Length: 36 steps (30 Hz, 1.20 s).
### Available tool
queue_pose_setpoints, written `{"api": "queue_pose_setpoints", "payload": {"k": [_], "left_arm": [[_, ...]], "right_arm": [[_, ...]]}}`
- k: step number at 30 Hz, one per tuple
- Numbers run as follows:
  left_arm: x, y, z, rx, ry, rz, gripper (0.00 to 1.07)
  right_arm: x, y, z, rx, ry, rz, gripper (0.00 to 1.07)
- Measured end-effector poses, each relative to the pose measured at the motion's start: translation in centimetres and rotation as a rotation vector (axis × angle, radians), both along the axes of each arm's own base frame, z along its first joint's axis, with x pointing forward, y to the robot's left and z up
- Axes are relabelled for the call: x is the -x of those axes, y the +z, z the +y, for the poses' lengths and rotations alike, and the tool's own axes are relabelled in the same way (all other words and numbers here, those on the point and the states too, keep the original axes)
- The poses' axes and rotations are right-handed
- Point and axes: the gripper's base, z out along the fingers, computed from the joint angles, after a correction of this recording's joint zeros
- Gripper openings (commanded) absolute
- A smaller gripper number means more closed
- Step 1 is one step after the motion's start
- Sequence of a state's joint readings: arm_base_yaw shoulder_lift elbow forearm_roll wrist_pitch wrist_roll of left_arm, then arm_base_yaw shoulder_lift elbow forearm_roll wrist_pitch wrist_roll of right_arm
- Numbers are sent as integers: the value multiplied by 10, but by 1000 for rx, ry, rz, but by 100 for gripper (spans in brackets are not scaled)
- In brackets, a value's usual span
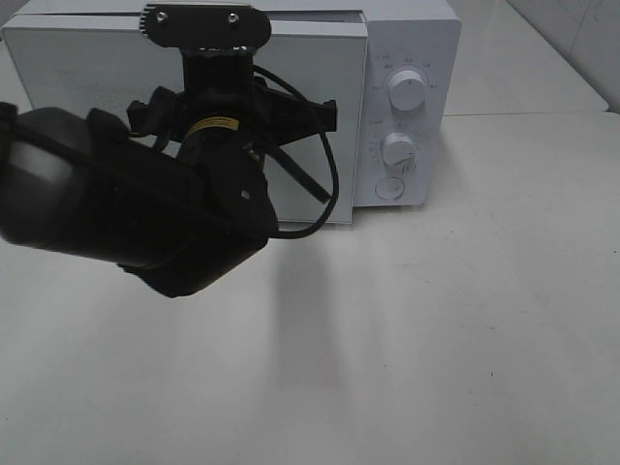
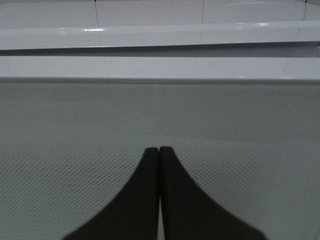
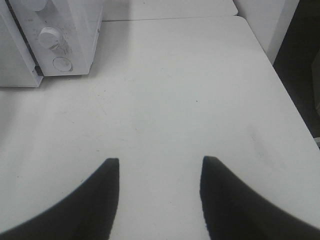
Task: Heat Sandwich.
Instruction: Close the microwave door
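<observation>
Black and bulky, the left arm [image 1: 136,213] fills the near left of the high view, reaching toward the white box-shaped microwave [image 1: 426,48] that stands at the far edge of the pale surface [image 1: 436,339]. The left end effector [image 2: 159,150] is closed on nothing, its two dark fingertips pressed together and pointing straight at the grey dotted-mesh door [image 2: 75,190]. They are at the mesh or just off it; contact cannot be told. The door is still ajar, and so not latched.

No view shows the sandwich, neither on the surface nor in an end effector. My judgement is that it sits behind that door, so it would lie straight ahead of the left end effector with the panel between them; its long axis cannot be told.

The right end effector [image 3: 160,162] hangs open and empty, jaws well apart, over bare surface toward the right edge. It is well apart from the microwave. The two white round dials [image 1: 408,92] sit on the microwave's right-hand panel, beside the door.

The left arm is plainly the nearer one. The coming move probably turns on pushing square against the door, then reaching sideways to the dials.
</observation>
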<state>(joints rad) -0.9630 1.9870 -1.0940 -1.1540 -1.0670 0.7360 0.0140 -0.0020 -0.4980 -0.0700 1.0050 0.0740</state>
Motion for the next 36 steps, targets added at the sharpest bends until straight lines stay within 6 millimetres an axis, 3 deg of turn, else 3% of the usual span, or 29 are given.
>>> {"api": "queue_pose_setpoints", "payload": {"k": [14,36], "left_arm": [[-21,-7,-26,49,22,-9,0],[-46,-13,-17,77,-12,12,0]], "right_arm": [[0,0,0,1,0,0,51],[0,0,0,1,0,0,51]]}}
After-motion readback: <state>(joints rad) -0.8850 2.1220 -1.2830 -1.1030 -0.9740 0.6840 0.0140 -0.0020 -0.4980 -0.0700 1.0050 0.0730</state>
